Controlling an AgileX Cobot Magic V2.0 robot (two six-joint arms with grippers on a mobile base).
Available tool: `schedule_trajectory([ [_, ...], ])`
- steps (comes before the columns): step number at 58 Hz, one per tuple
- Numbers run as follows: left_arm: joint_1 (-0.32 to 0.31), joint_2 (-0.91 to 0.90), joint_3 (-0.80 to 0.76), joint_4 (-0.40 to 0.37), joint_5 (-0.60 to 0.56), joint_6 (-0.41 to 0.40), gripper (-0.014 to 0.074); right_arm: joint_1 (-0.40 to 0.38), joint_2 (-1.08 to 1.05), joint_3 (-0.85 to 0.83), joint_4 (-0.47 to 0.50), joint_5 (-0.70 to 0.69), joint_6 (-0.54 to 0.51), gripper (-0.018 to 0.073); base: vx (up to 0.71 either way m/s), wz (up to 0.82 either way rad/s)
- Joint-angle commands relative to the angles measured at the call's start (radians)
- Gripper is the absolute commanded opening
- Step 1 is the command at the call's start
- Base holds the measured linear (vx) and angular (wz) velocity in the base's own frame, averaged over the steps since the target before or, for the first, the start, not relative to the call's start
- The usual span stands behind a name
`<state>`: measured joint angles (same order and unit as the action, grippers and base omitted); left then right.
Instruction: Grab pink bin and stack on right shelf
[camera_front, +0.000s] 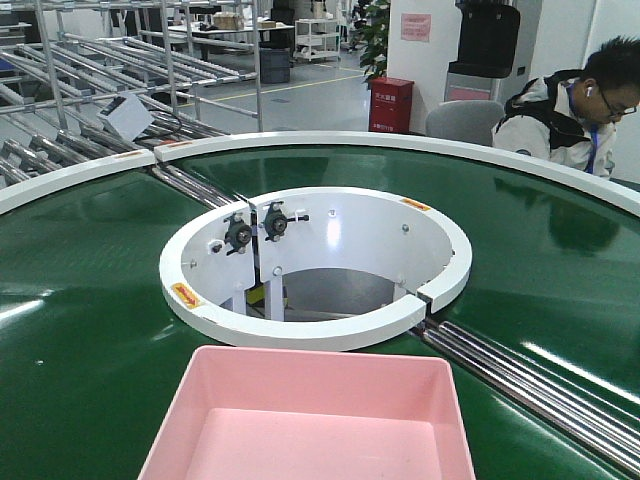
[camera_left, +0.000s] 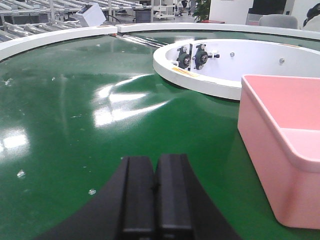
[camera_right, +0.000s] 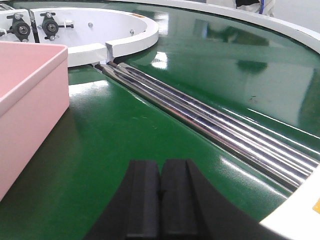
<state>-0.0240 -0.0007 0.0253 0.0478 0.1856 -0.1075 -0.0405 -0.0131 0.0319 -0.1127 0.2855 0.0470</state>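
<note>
Because both pairs of jaws are pressed flat together with no gap showing, neither the left gripper (camera_left: 156, 172) nor the right gripper (camera_right: 160, 175) can take a wall yet, and driving either 1 sideways in this state would only shove the pink bin (camera_front: 318, 385) across the glossy green conveyor belt (camera_front: 90, 330). That bin sits empty on the belt at the near centre of the scene, between the 2 grippers: its left wall is to the right of the left gripper and its right wall to the left of the right gripper, both apart from the fingers. My main worry is the walls themselves, which look smooth and slope outward, so a pinch placed low could slide up and off; the rolled rim seems the safer hold. A lift by 1 arm alone would likely tip the wide tub, and uneven timing between 2 arms could twist it. Pushed away from the robot, it would meet the white ring (camera_front: 300, 332) near its far edge. To the right lie steel rollers (camera_right: 210, 120) in a seam of the belt, where a dragged corner could catch. Whether the belt is running cannot be told, and a moving belt would carry the bin off the aim. No right shelf appears in any view, so the swing toward it starts blind, with a seated person (camera_front: 575, 115) at the far right.
</note>
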Motion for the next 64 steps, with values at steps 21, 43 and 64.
schedule_trajectory([
  [21,0.002,0.019,0.009,-0.001,-0.080,-0.007,-0.0001,0.001,-0.001,0.000,-0.009,-0.081,-0.009,-0.0011,0.00,0.00],
  [43,0.002,0.019,0.009,-0.001,-0.084,-0.007,-0.0001,0.001,-0.001,0.000,0.052,-0.139,0.036,-0.0011,0.00,0.00],
  [64,0.002,0.019,0.009,-0.021,-0.323,-0.046,-0.0001,0.001,0.000,-0.001,0.122,-0.421,0.057,-0.0011,0.00,0.00],
])
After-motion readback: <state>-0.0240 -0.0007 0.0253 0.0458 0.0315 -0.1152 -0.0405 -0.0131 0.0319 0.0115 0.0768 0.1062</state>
